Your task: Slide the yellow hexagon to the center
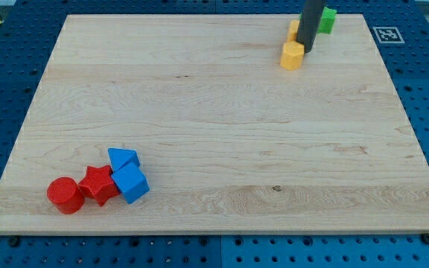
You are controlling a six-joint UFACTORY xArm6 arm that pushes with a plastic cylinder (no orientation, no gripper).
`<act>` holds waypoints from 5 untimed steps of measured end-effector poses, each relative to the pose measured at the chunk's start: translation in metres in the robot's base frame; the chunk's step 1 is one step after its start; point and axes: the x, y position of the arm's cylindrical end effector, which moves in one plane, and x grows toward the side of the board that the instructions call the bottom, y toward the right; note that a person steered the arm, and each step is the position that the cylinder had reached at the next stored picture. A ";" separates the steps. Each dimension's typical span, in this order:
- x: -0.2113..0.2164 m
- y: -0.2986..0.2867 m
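The yellow hexagon (292,55) sits on the wooden board (214,126) near the view's top right. My rod comes down from the top edge and my tip (307,50) stands right against the hexagon's upper right side. Another yellow block (294,30), shape unclear, is partly hidden behind the rod. A green block (326,20) lies just right of the rod, near the board's top edge.
A cluster lies at the view's bottom left: a red cylinder (65,195), a red star (98,184), a blue triangle (123,158) and a blue cube (130,184). A fiducial marker (386,34) sits at the top right corner.
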 end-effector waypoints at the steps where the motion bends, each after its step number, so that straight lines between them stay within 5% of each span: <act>1: 0.038 -0.009; 5: 0.059 -0.096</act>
